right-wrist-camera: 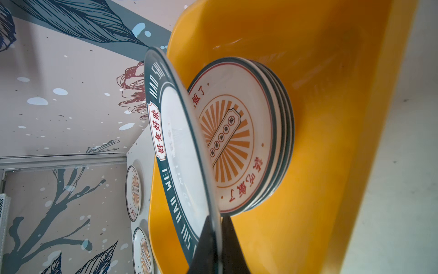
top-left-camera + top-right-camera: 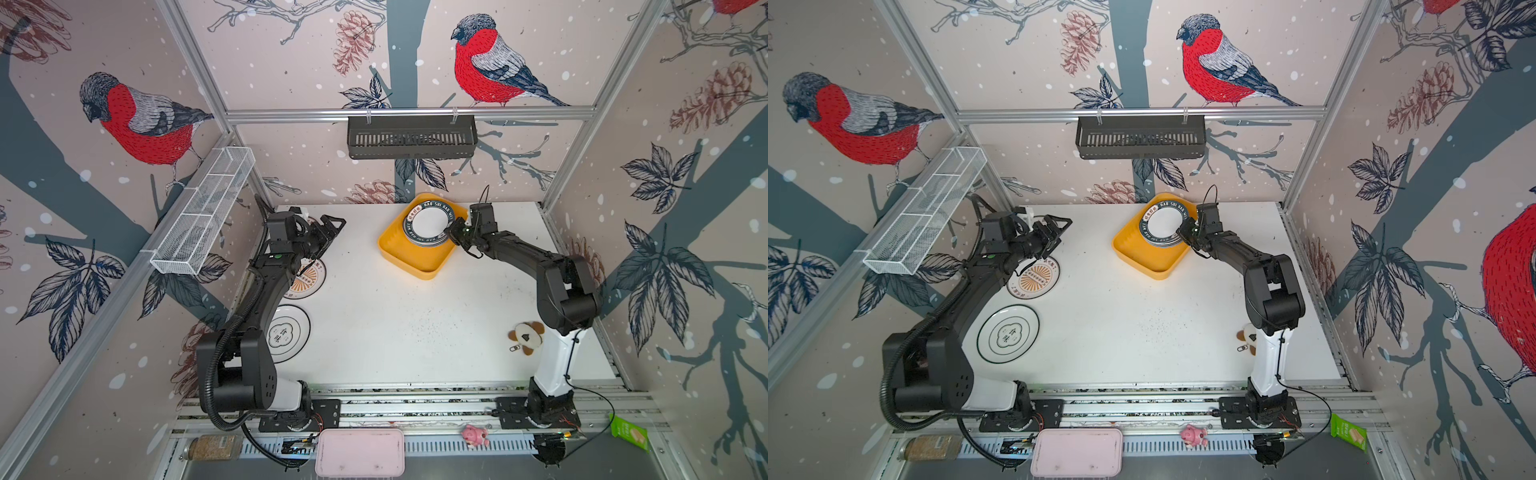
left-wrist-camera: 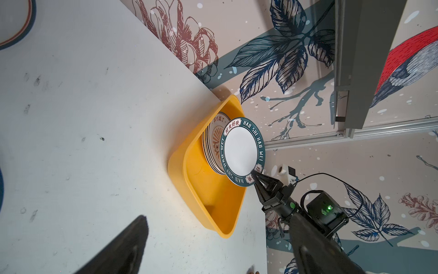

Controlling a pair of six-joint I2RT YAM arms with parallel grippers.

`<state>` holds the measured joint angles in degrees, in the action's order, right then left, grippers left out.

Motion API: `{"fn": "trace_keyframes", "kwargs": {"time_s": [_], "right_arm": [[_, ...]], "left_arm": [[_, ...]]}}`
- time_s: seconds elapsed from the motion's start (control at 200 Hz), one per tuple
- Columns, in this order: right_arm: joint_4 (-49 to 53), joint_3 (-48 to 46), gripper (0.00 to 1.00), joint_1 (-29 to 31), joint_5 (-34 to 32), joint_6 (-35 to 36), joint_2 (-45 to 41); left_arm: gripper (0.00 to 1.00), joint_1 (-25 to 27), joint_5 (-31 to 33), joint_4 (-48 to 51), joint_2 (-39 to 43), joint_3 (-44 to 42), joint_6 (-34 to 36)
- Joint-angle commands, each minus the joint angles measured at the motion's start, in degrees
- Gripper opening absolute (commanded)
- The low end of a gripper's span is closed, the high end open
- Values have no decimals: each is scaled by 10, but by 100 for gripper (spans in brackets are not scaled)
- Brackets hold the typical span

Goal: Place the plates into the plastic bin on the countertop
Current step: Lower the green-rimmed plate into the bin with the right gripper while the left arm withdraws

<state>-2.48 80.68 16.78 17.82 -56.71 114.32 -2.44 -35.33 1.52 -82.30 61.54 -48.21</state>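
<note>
Pink tray [image 2: 359,452] sits at 6 o'clock. Right gripper [image 2: 451,231] pinches green-rimmed plate [image 2: 429,222] over yellow bin [image 2: 411,258] at 12; left gripper [image 2: 332,232] spread wide.

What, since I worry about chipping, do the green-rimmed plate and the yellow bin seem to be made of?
The green-rimmed plate: probably glazed ceramic or melamine; glossy white centre with faint reflections, thin hard rim, crisp printed lettering. The look cannot settle which.
The yellow bin: moulded plastic, smooth semi-gloss; uniform colour, rounded corners, soft highlights on its walls.
</note>
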Motion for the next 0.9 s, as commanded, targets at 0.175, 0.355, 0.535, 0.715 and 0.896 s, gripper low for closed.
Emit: {"fn": "trace_keyframes", "kwargs": {"time_s": [0.175, 0.355, 0.535, 0.715, 0.896], "right_arm": [[-2, 46, 2, -5, 26, -5, 49], [-7, 58, 6, -5, 31, -13, 65], [3, 71, 10, -5, 36, -20, 81], [1, 73, 15, -2, 35, -29, 90], [5, 80, 18, 1, 30, -32, 95]], "left_arm": [[93, -1, 14, -33, -37, 32, -7], [93, -1, 7, -34, -62, 47, -6], [93, -1, 4, -29, -80, 60, -2], [94, -2, -4, -27, -91, 69, 1], [94, -4, -13, -27, -99, 72, 2]]}}
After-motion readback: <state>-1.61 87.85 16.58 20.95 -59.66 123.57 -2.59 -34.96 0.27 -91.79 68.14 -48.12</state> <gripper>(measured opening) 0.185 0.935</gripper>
